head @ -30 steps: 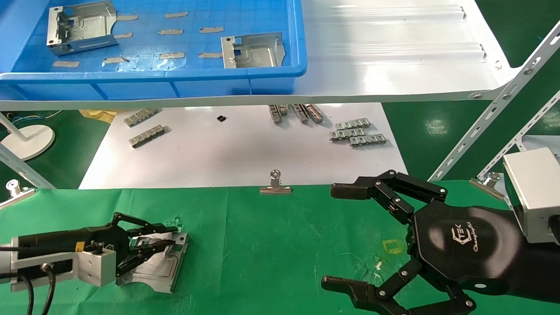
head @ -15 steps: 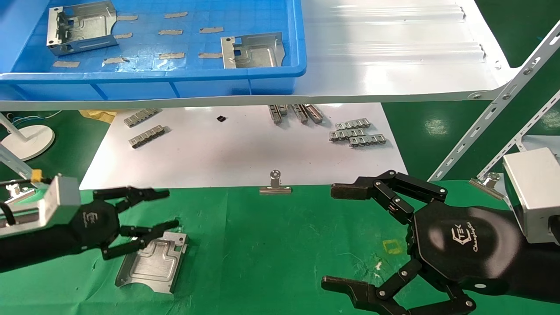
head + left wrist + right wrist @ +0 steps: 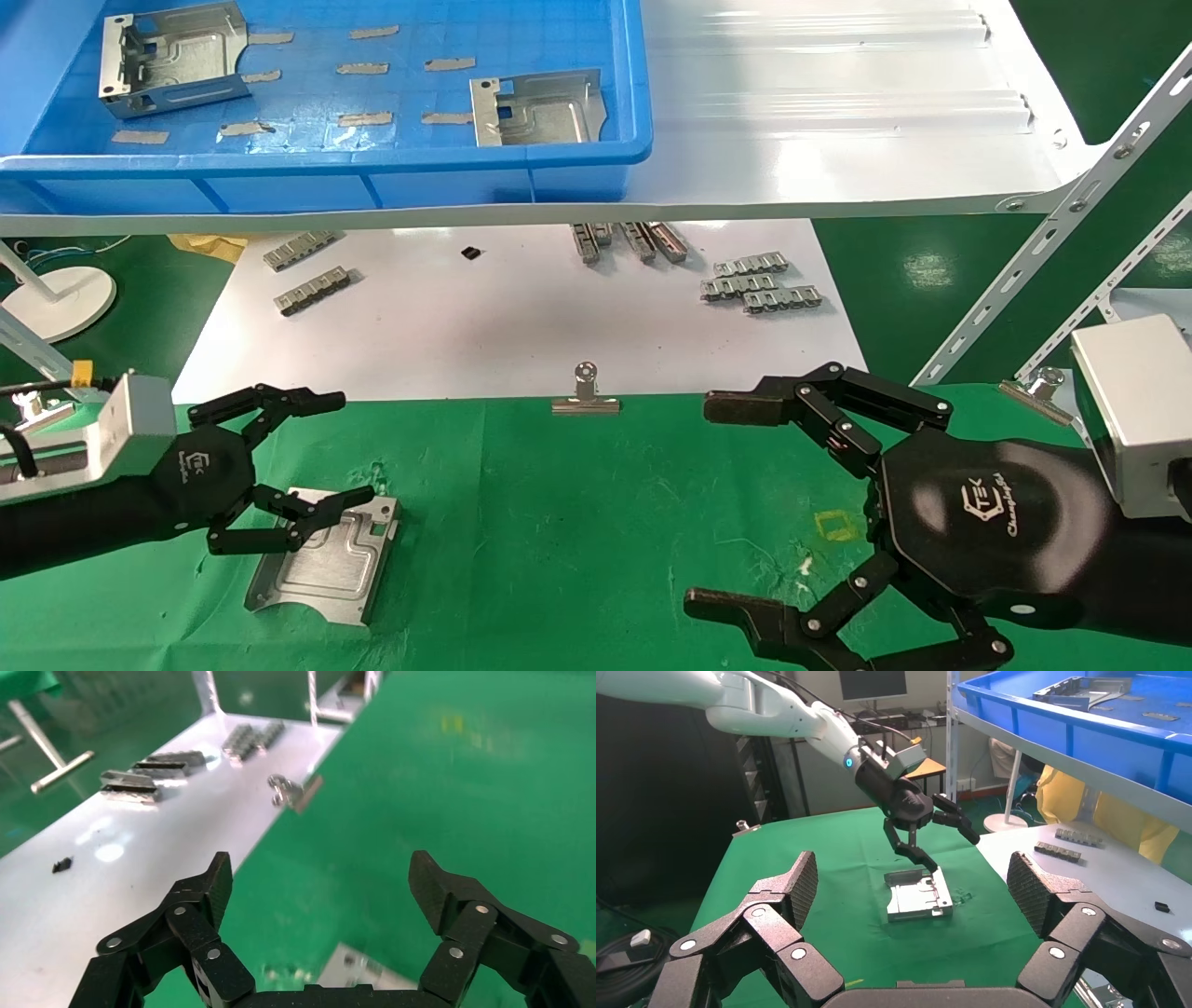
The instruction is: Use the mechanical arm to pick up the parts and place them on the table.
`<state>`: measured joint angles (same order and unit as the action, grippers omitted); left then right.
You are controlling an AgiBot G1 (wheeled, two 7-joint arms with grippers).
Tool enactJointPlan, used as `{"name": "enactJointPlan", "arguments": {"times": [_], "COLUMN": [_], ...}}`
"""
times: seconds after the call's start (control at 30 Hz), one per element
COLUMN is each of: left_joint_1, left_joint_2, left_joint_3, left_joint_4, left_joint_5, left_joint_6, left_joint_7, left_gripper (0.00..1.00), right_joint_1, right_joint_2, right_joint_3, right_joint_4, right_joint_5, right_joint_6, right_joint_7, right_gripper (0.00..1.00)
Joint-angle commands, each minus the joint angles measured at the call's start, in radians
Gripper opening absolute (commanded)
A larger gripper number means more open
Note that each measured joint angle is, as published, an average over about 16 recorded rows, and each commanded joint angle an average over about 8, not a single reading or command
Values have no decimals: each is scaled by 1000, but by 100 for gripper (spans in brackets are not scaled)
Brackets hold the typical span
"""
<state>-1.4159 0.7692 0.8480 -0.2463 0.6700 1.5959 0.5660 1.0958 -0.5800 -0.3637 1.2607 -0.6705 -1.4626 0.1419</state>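
Note:
One silver bracket part (image 3: 326, 559) lies flat on the green cloth table (image 3: 577, 522) at the front left. My left gripper (image 3: 345, 447) is open and empty, just above the part's far edge, its lower finger close over it. The part also shows in the left wrist view (image 3: 358, 973) below the open left gripper (image 3: 323, 881), and in the right wrist view (image 3: 918, 896). Two more parts (image 3: 172, 58) (image 3: 538, 107) lie in the blue bin (image 3: 326, 182) on the shelf. My right gripper (image 3: 712, 506) is open and empty over the table's front right.
The glossy white shelf (image 3: 838, 112) overhangs a white sheet (image 3: 521, 317) with grey ribbed strips (image 3: 759, 284). Binder clips (image 3: 586, 396) (image 3: 1038, 387) hold the cloth's far edge. White perforated struts (image 3: 1052, 224) slant at the right. A yellow square outline (image 3: 835, 525) marks the cloth.
My left gripper was down around the part, then let go, rose and turned; it now hovers open just above it. The part stays on the cloth. The right arm has not moved.

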Motion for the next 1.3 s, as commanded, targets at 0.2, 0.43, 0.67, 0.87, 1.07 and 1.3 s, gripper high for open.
{"name": "enactJointPlan", "arguments": {"times": [0.2,0.43,0.67,0.87,1.07,1.3], "left_joint_1": [32,74,116,152,187,229], "left_joint_2": [-15,-34,-54,-70,-87,-106], "left_joint_3": [-54,-123,-193,-253,-312,-381], "left_joint_4": [-100,-226,-352,-462,-570,-697], "left_joint_5": [7,14,22,28,34,41], "left_joint_6": [-10,-22,-34,-45,-55,-68], "left_joint_7": [-71,-163,-255,-334,-413,-505], "left_gripper": [100,100,100,100,100,100], "right_joint_1": [0,0,0,0,0,0], "right_joint_2": [0,0,0,0,0,0], "right_joint_3": [0,0,0,0,0,0], "right_joint_4": [0,0,0,0,0,0], "right_joint_5": [0,0,0,0,0,0], "right_joint_6": [0,0,0,0,0,0], "right_joint_7": [0,0,0,0,0,0], "right_gripper": [100,100,100,100,100,100]}}
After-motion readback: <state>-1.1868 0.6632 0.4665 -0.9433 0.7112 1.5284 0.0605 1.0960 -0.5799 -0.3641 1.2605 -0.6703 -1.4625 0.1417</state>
